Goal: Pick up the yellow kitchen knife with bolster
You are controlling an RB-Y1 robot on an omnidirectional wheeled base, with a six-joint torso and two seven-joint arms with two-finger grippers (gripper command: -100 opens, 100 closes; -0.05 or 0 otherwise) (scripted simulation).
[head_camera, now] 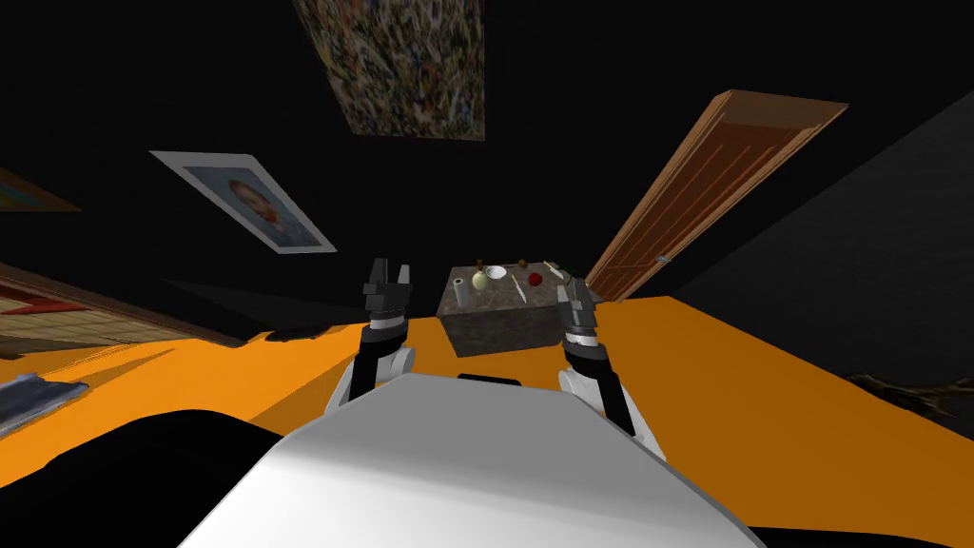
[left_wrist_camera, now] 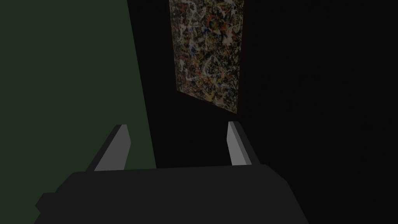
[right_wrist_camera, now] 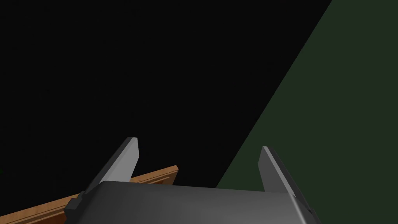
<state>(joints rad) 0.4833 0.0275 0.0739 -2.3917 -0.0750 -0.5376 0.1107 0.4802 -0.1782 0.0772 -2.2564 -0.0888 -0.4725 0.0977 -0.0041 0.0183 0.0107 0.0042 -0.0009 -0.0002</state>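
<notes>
A small grey stone-patterned table point(head_camera: 495, 323) stands ahead of me on the orange floor. On its top lies a pale, slim knife point(head_camera: 518, 287), pointing away from me; its colour is hard to tell at this distance. A second pale slim piece point(head_camera: 553, 270) lies farther back on the right. My left gripper point(head_camera: 388, 274) is raised to the left of the table, open and empty point(left_wrist_camera: 177, 125). My right gripper point(head_camera: 576, 288) hovers at the table's right edge, also open and empty point(right_wrist_camera: 199, 143). Both are short of the knife.
Also on the table are a pale green fruit point(head_camera: 479, 280), a white bowl point(head_camera: 496, 272), a red round thing point(head_camera: 535, 279) and a grey cylinder point(head_camera: 461, 291). A brown door point(head_camera: 704, 190) stands to the right behind the table. Orange floor point(head_camera: 761, 381) lies around it.
</notes>
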